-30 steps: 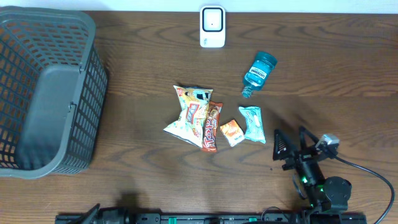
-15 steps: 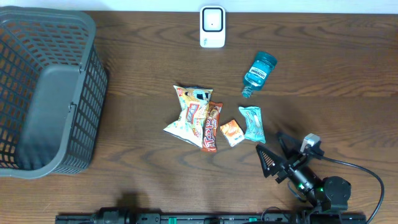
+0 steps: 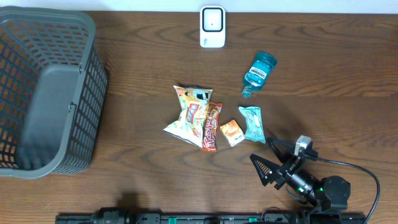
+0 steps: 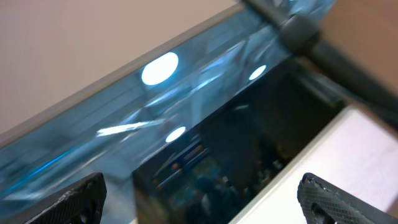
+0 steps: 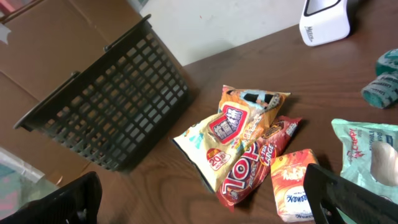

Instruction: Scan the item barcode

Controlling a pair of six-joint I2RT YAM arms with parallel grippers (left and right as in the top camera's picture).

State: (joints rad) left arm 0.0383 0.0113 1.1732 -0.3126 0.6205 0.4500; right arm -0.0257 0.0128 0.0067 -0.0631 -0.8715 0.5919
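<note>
Over the last second the right claw point(image 3: 260, 149) has been swung leftward and toward the near edge of the bench point(image 3: 143, 62), jaws spread and empty throughout, so the heap of items is now framed in its wrist view. An approach is judged to be under way, with nothing yet picked. The crinkled, glossy snack bags point(image 3: 193, 115), a small orange sachet point(image 3: 231, 132) and a soft teal packet point(image 3: 252, 123) lie mid-bench. A translucent blue bottle point(image 3: 260, 73) lies beyond them, and the smooth white scanner point(image 3: 212, 26) stands at the far edge. A dark plastic lattice basket point(image 3: 93, 112) sits well apart. The left claw point(image 4: 205, 202) is likewise spread, facing an unidentifiable shiny surface.
</note>
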